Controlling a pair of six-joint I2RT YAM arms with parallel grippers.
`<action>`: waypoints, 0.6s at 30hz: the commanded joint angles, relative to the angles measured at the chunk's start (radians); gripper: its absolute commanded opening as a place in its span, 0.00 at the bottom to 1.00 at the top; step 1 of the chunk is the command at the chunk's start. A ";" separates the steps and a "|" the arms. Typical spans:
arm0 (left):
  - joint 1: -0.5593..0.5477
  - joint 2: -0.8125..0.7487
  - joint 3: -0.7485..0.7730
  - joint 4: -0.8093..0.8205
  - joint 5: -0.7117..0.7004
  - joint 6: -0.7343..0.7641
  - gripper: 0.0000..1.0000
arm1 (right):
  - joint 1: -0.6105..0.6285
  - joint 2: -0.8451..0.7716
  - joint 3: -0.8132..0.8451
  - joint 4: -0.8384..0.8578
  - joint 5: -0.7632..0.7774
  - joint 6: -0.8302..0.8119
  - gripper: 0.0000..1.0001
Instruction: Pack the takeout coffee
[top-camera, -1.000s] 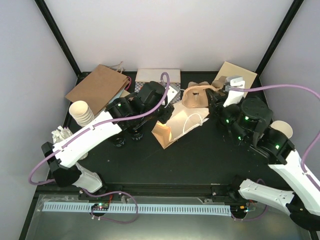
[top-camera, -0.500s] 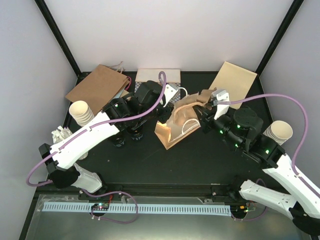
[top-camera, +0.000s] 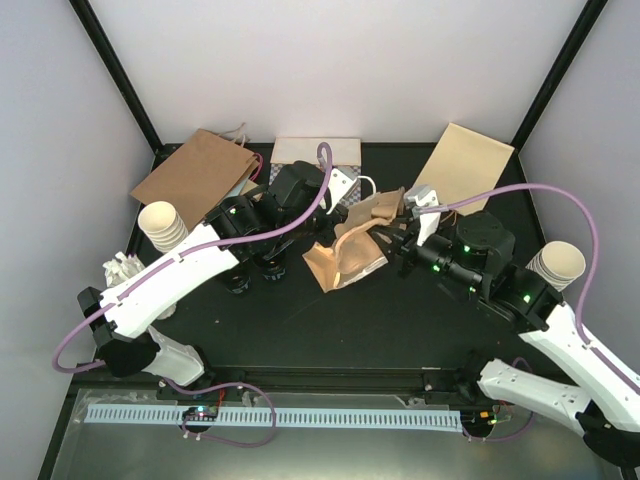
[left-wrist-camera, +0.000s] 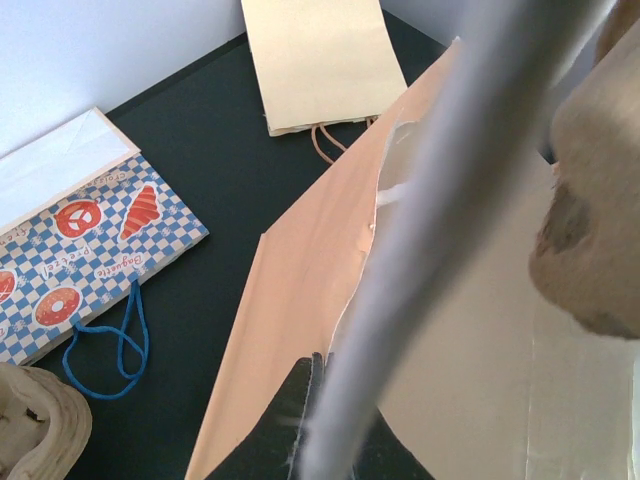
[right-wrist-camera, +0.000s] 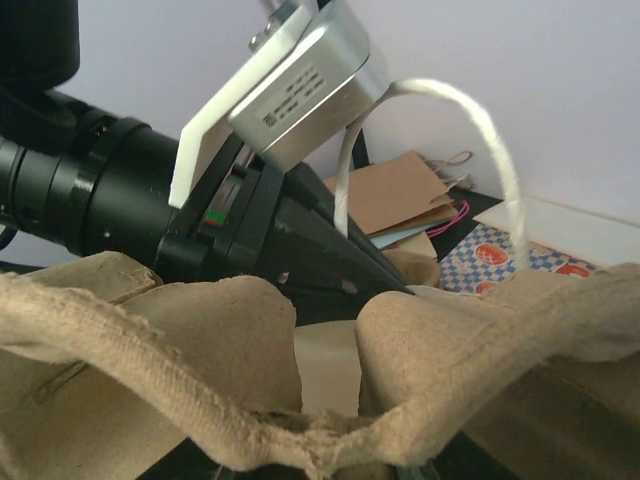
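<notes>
Coffee cups (top-camera: 240, 283), two small black ones, are standing side by side on the bench (top-camera: 400, 320) under the left arm, apart from the cardboard tray (top-camera: 370, 210). The left gripper (top-camera: 325, 232) is pinching the rim of the paper bag (top-camera: 345, 265), which is held up off the table. The right gripper (top-camera: 402, 240) is clamping the cardboard tray at the bag's mouth.

We are in a robotics lab cell: a black tabletop (top-camera: 330, 330) boxed by plain white panels (top-camera: 340, 70) and black corner posts (top-camera: 115, 75), with white robot arms (top-camera: 180, 270) at lower left and lower right, cabled in purple.
</notes>
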 joint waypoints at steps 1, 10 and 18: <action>-0.004 -0.030 0.017 0.032 0.017 -0.010 0.03 | -0.001 0.017 0.011 -0.013 -0.068 0.018 0.25; -0.004 -0.041 0.004 0.029 0.018 0.001 0.03 | -0.001 0.077 0.029 -0.117 -0.115 0.024 0.25; -0.004 -0.052 -0.027 0.036 0.062 0.017 0.02 | -0.005 0.117 0.075 -0.212 -0.021 0.019 0.26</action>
